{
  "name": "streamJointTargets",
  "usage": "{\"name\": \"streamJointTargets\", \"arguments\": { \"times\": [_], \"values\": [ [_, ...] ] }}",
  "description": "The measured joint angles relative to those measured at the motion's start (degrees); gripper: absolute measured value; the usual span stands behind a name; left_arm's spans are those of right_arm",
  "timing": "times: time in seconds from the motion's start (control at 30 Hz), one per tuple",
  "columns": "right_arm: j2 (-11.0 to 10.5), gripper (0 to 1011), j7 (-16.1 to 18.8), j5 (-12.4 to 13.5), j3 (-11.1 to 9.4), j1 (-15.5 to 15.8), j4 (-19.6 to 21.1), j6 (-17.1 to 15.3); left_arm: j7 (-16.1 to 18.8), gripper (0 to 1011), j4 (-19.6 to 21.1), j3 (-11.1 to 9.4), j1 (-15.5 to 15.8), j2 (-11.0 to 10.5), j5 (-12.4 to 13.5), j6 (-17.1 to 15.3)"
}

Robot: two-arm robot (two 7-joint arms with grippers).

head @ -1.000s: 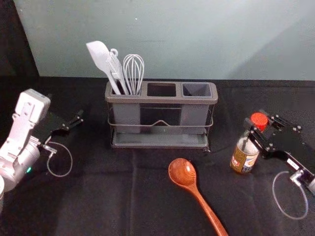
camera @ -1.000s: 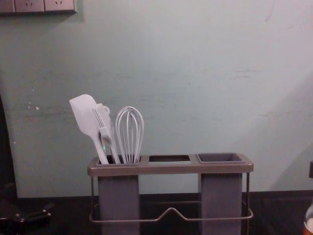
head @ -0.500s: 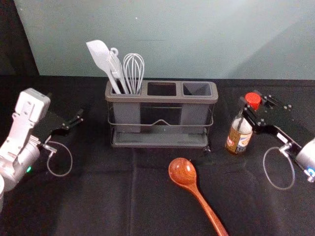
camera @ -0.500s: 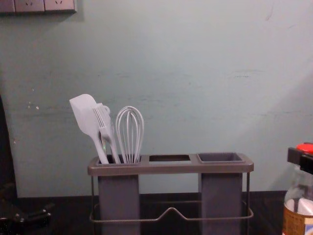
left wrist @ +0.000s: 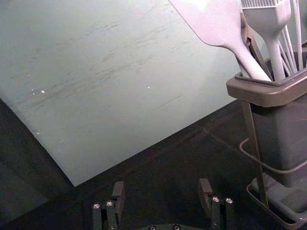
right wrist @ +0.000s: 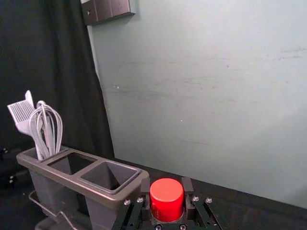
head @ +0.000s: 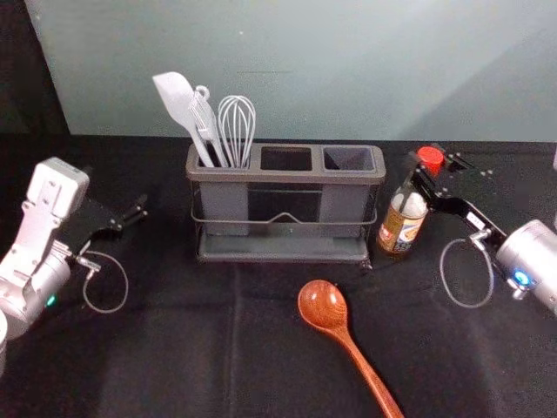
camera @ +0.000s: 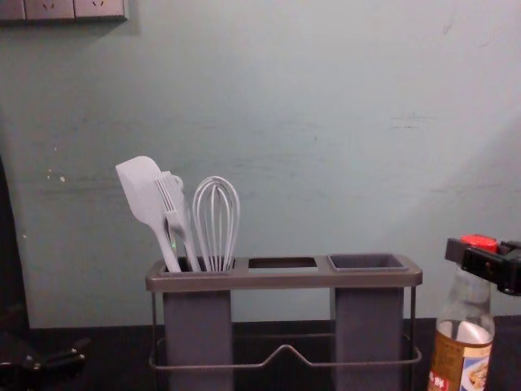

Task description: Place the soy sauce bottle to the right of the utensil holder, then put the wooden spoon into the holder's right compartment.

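Surface (head: 183, 348), dark cloth-covered, carries the utensil holder (head: 285, 176) at its centre. The holder stands upright, its openings in one row. The left gripper (head: 139, 209) is parked to the left of the holder, fingers (left wrist: 205, 191) open and spread apart. The right gripper (head: 423, 157) is to the right of the holder, fingers closed around the upper end of the soy sauce bottle (head: 402, 228). The bottle is near the holder's right end, roughly upright; whether its base touches the surface cannot be told. The wooden spoon (head: 323, 306) lies in front of the holder, bowl toward it, handle running toward the robot and to the right. The holder's left compartment contains the spatula (head: 177, 97), whisk (head: 237, 131) and brush (camera: 169, 199), handles down. The red cap (right wrist: 167, 199) sits between the right gripper's fingers.
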State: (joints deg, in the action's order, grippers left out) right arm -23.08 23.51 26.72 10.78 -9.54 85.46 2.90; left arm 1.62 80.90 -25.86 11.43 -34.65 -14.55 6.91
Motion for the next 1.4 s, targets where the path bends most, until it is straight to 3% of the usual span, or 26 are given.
{"name": "streamJointTargets", "arguments": {
  "times": [0.6,0.83,1.23,1.4],
  "values": [
    [1.4,409,-0.5,-0.1,1.6,-2.2,-3.9,1.5,0.0,1005,0.0,0.0,0.0,0.0,0.0,0.0],
    [1.4,628,-0.8,-0.3,1.3,-2.1,-3.8,2.1,0.0,1005,0.0,0.0,0.0,0.0,0.0,0.0],
    [0.3,997,-1.3,-0.3,-0.4,-0.9,0.2,2.5,0.0,1005,0.0,0.0,0.0,0.0,0.0,0.0],
    [0.0,1000,-1.5,-0.4,-1.0,-0.2,2.2,2.8,0.0,1005,0.0,0.0,0.0,0.0,0.0,0.0]
  ]
}}
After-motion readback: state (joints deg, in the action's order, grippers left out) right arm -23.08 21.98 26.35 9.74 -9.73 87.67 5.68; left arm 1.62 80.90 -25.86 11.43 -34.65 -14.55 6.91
